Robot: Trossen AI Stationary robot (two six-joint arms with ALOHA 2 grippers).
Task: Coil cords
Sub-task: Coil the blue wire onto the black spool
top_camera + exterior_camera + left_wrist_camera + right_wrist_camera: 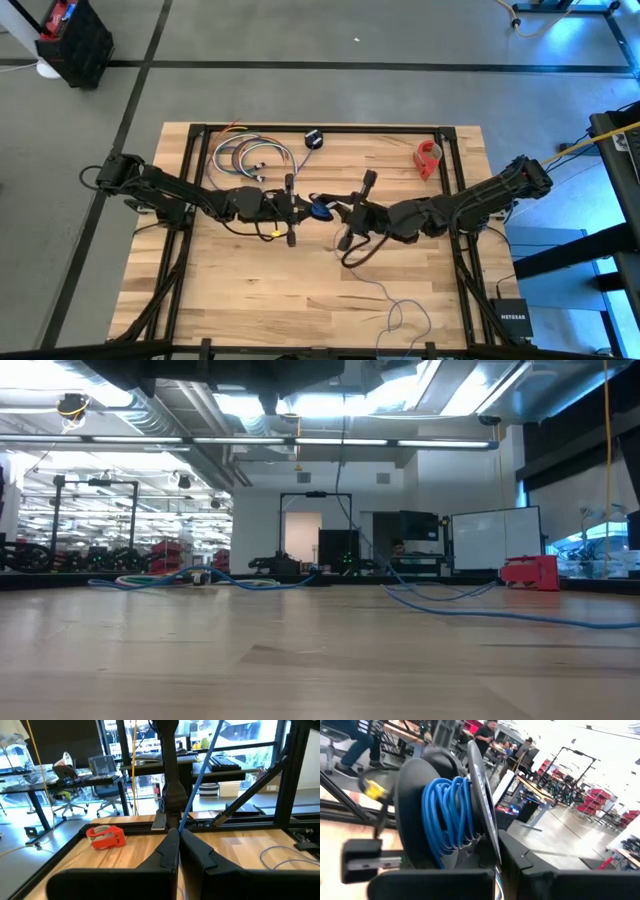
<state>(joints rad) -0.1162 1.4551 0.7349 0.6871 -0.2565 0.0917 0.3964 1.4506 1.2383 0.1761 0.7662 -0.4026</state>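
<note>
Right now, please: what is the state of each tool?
Left tool: closed, pinching the thin blue cord.
Right tool: closed, apparently on the black round spool.

You're in a big open robotics lab or workshop. The wooden worktop (300, 270) sits in a black metal frame (330, 129) on a grey concrete floor (300, 95) marked with dark lines. Beyond it you see strip lights (120, 442) under exposed ducts, a whiteboard (495, 540), office chairs (67, 802), desks with monitors (102, 765), red racks (592, 797) and people (485, 735) far off.
</note>
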